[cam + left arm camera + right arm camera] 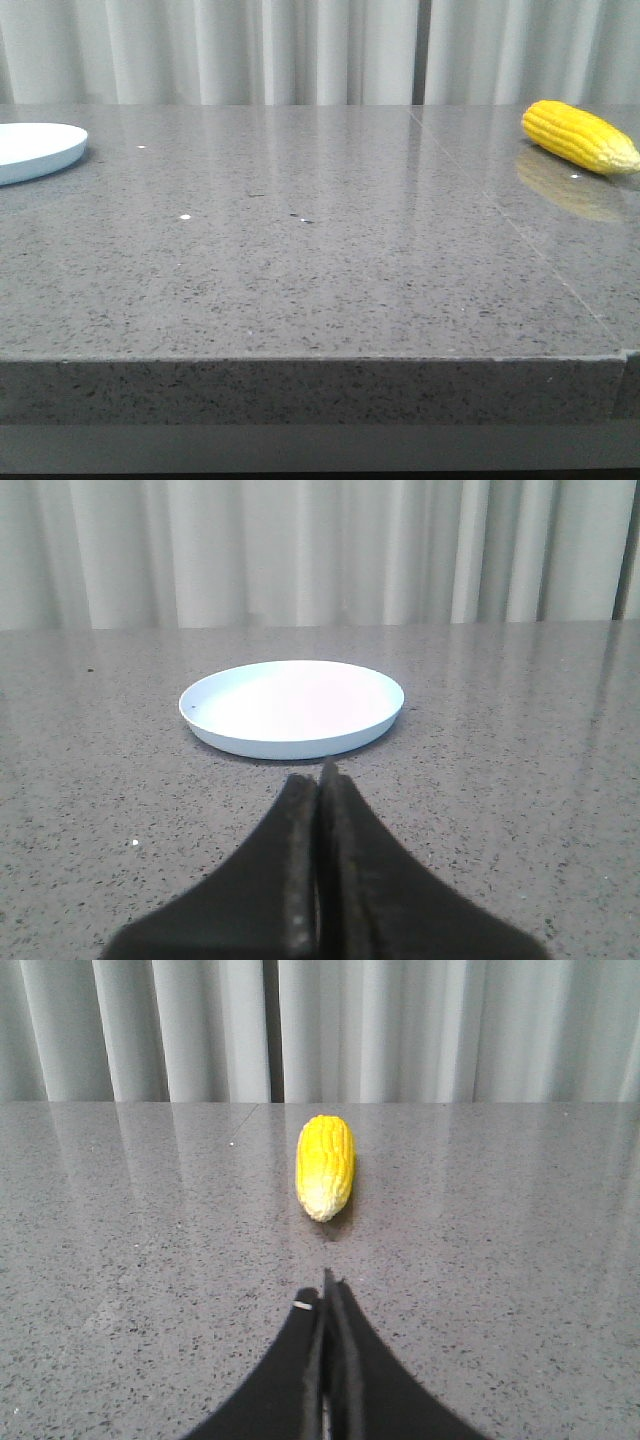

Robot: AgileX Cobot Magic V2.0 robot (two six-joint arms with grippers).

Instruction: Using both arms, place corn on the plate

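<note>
On the grey speckled table point(300, 250), the corn point(580, 136) lies on its side at about two o'clock from the middle of the front view, near the far right edge, its paler tip pointing right and slightly toward the camera. The plate point(35, 150) sits well apart from it at about ten o'clock, cut off by the left border and empty as far as that partial view shows. Pale curtains point(300, 50) hang behind the table. In the left wrist view the left gripper point(322, 780) has its black fingers pressed together, well above the table just short of the plate point(293, 708). The right gripper point(327, 1290) is likewise pressed together, its tip aimed at the corn point(326, 1165) but apart from it.
</note>
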